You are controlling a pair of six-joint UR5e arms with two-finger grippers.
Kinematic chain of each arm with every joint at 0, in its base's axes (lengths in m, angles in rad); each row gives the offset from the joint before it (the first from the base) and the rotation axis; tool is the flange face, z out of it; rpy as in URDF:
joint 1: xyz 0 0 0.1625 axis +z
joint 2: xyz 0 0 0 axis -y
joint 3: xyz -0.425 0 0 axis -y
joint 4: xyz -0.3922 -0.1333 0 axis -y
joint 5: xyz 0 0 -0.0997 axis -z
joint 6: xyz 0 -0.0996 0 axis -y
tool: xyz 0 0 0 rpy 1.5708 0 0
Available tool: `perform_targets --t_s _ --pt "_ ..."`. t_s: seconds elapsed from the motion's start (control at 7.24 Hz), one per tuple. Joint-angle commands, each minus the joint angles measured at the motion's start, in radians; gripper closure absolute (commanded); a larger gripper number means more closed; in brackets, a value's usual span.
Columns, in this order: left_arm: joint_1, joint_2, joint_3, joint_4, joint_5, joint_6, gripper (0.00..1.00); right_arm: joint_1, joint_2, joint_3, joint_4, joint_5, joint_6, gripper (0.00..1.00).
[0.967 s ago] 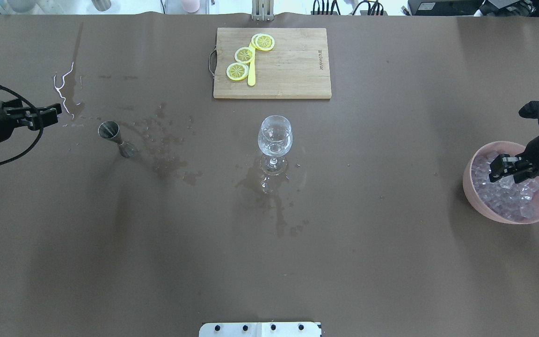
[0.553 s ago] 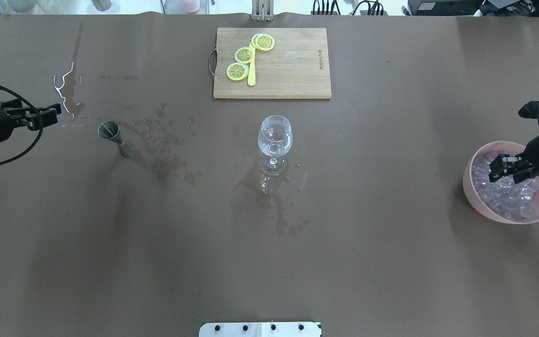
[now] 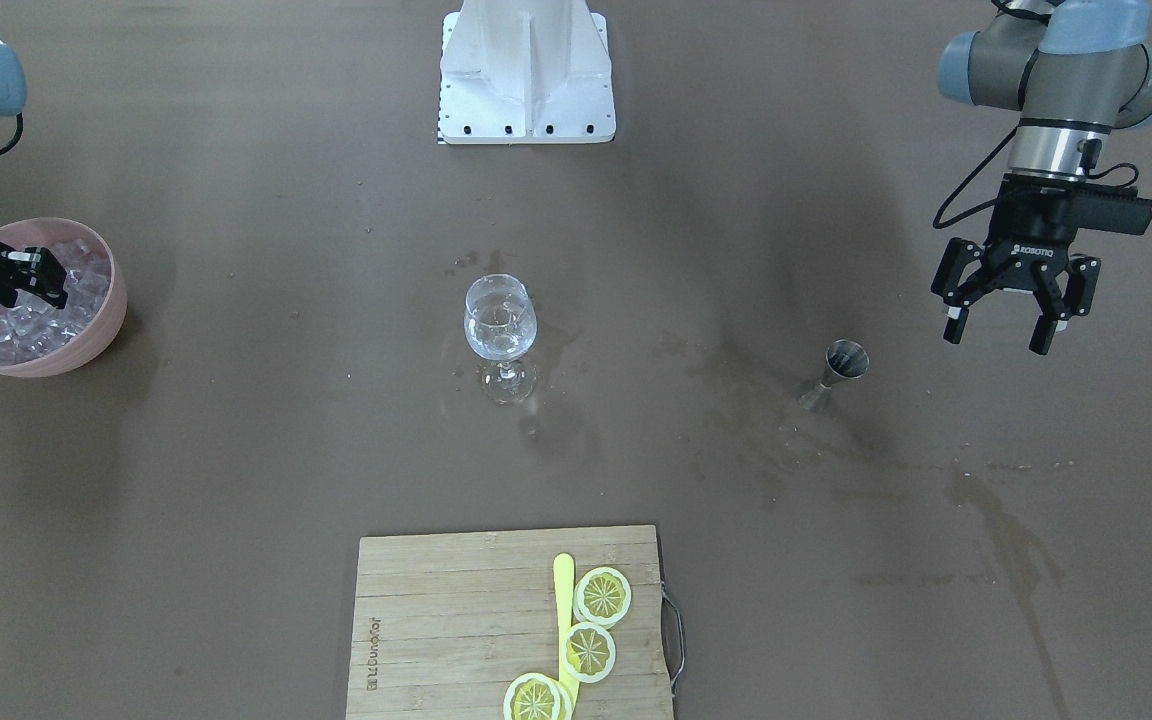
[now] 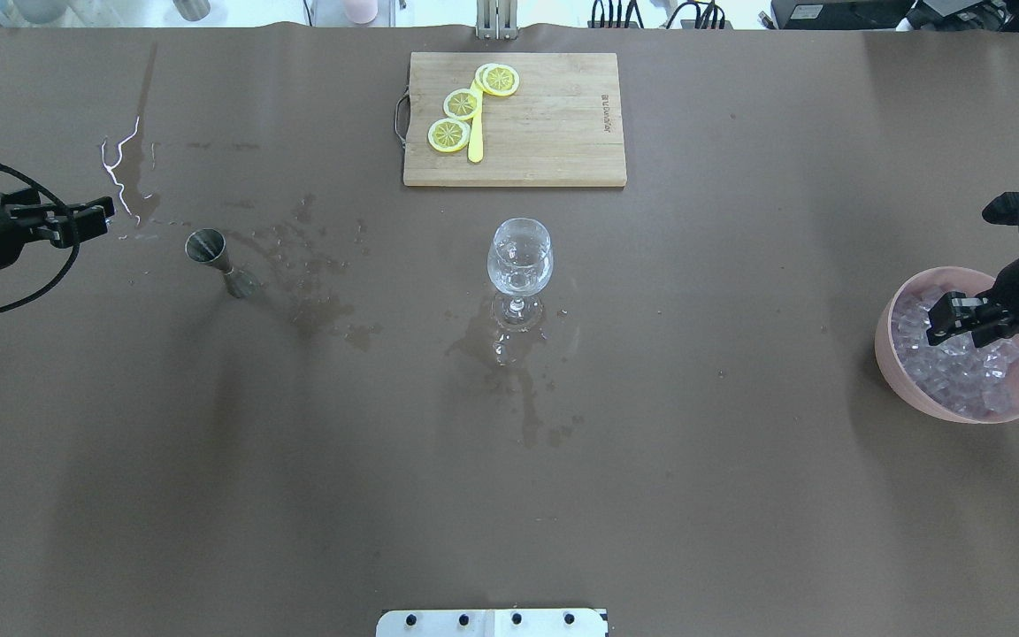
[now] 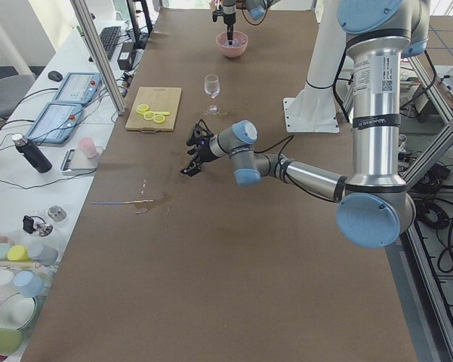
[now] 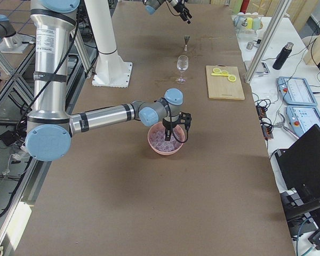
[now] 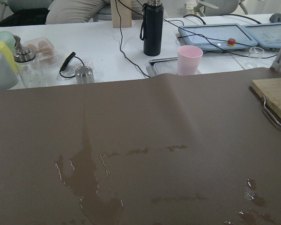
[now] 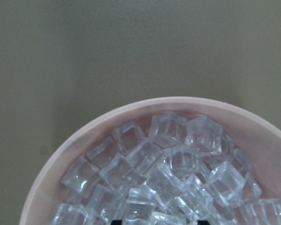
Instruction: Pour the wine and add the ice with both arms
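A stemmed wine glass [image 4: 520,257] stands mid-table with a little clear wine [image 3: 499,335] in its bowl. Left of it stands a small steel jigger [image 4: 207,246]. My left gripper [image 4: 95,221] hovers open and empty to the jigger's left, pointing down in the front view [image 3: 996,340]. At the far right a pink bowl [image 4: 892,363] holds a heap of ice [image 4: 961,376]. My right gripper [image 4: 956,334] hangs open with its tips down among the cubes. The right wrist view shows the ice [image 8: 168,173] close up, with only the fingertip ends at the bottom edge.
A wooden cutting board [image 4: 554,133] with lemon slices [image 4: 462,103] and a yellow knife lies at the far side. Brownish wet stains [image 4: 324,301] spread between jigger and glass and in front of the glass. A dark bottle [image 7: 153,28] and a pink cup [image 7: 189,60] stand beyond the table edge.
My left gripper has stayed to the left of the jigger. The right gripper has stayed over the ice bowl.
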Motion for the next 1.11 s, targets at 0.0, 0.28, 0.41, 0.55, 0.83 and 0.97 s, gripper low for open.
perform_targets --t_s 0.0,0.28,0.41,0.55,0.83,0.97 --pt "0.0 0.0 0.0 0.0 0.0 0.0 0.02 -0.006 0.002 -0.001 -0.001 -0.001 0.003 0.53" --pt "0.0 0.0 0.0 0.0 0.0 0.0 0.02 -0.008 0.005 0.0 -0.001 -0.001 0.0 0.88" --pt "0.0 0.0 0.0 0.0 0.0 0.0 0.02 -0.006 0.008 0.005 -0.001 0.002 -0.002 1.0" --pt "0.0 0.0 0.0 0.0 -0.001 0.0 0.02 0.003 0.01 0.016 -0.001 0.014 -0.002 1.0" --pt "0.0 0.0 -0.003 0.0 -0.006 0.0 0.02 0.108 0.01 0.106 -0.042 0.103 -0.005 1.0" --pt "-0.044 -0.006 -0.006 0.008 -0.081 0.029 0.02 0.151 0.037 0.141 -0.057 0.146 -0.008 1.0"
